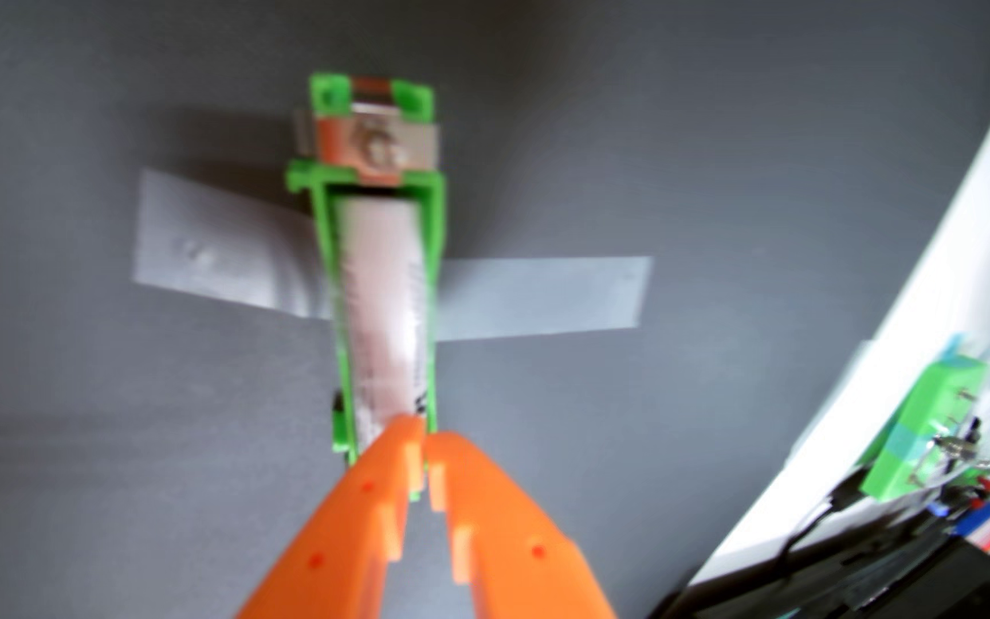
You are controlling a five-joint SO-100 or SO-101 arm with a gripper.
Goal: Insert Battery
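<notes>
Blurred wrist view onto a matte dark-grey mat [123,476], faintly woven in texture. At centre, a bright green plastic holder [436,285]: a long, narrow open-topped trough with thin printed walls, fixed to the mat by two strips of smooth, translucent grey tape [546,297] running out to left and right. In the trough, lengthwise, a pale pinkish-white cylindrical battery [382,309], glossy, with smeared dark print along its side; between the walls, far end near a shiny metal contact plate [376,149] with a coppery patch and a screw-like boss. Beyond the plate, two small green blocks at the holder's top.

From the bottom edge, the orange plastic gripper [425,437], layered and stepped; fingers nearly together, only a thin slit between the tips, nothing clamped. Tips over the battery's near end; contact unclear.

At right, a white curved edge, a second green printed block [921,428] with wires, dark cables below.
</notes>
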